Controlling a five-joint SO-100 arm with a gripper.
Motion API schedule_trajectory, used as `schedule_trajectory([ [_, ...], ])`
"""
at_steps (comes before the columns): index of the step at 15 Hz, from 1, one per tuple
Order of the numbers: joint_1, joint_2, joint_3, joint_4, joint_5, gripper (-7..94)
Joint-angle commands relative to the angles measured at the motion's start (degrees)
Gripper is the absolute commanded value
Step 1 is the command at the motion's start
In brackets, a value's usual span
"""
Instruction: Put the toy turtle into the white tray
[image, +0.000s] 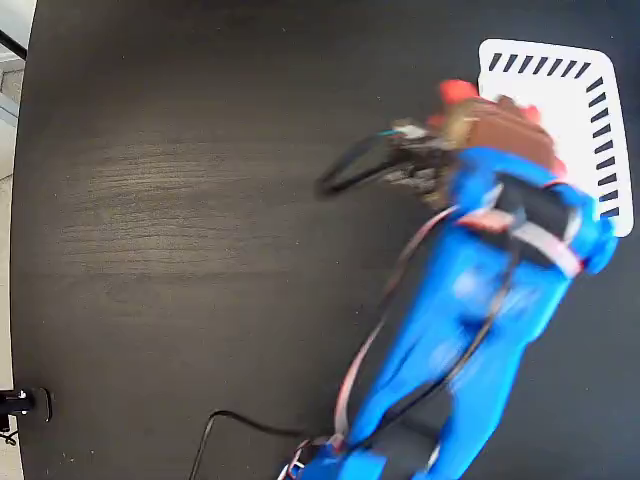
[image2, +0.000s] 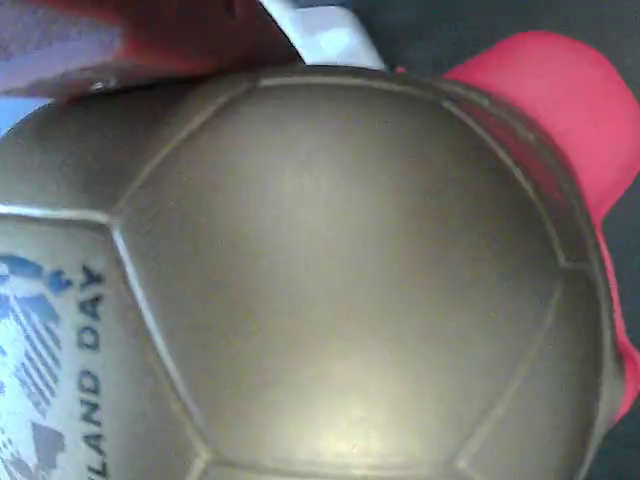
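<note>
Wrist view: the toy turtle is filling nearly the whole frame, its gold-tan shell pressed close to the lens (red parts showing at its edges). Fixed view: the blue arm is reaching over the black table to the left edge of the white tray. The turtle is sitting there under the wrist, partly hidden. Gripper: whether clamped or spread, I cannot tell.

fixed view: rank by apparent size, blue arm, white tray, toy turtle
1. Blue arm: largest, though it sits nearest the camera.
2. White tray: partly hidden by the arm.
3. Toy turtle: smallest, mostly covered; only its red part and a bit of shell show.
</note>
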Motion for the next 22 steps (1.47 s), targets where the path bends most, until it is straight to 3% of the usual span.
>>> schedule_trajectory([
  [1,5.89,-3.16,-11.51,0.26,-0.35,0],
  [11,9.76,-26.19,-35.95,0.09,-0.44,1],
  [14,9.76,-27.6,-38.41,-0.88,-1.41,20],
  [16,9.93,-28.3,-38.32,-0.88,-1.67,40],
  [19,11.07,-29.53,-38.06,-0.97,-1.67,61],
  [22,11.87,-30.41,-38.41,-0.97,-2.64,68],
])
